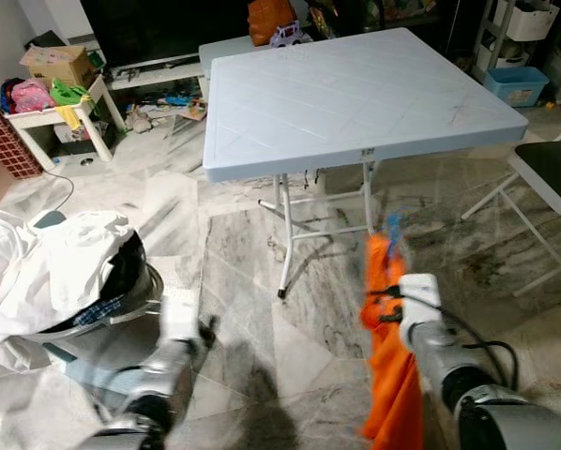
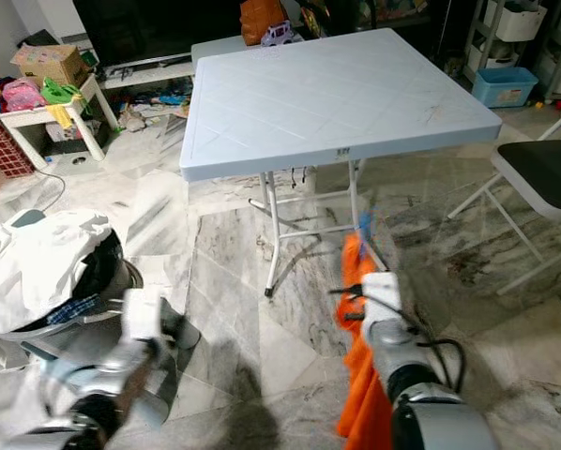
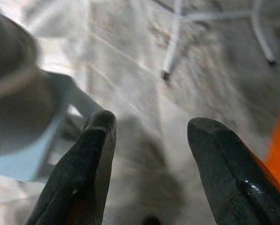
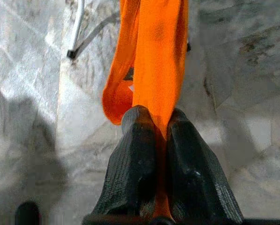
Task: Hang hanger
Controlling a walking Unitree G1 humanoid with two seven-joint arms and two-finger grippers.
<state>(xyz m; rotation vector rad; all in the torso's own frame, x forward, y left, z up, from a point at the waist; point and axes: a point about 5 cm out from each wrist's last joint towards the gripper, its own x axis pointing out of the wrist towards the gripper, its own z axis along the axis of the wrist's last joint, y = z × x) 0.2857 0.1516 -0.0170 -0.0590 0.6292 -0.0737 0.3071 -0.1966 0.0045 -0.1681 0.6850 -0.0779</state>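
tightly, the right gripper pinches the orange garment; the left gripper gapes empty.

A: Between the black fingers of the right gripper hangs bright orange cloth.

B: Beyond them, grey-veined marble floor, pale blue table with diamond lines, white laundry.

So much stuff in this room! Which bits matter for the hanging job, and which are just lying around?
Part of the job:
orange garment, pinched in the right gripper
blue hanger tip above the garment
left gripper, open and empty

Just lying about:
folding table
laundry basket of clothes
folding chair
cardboard box
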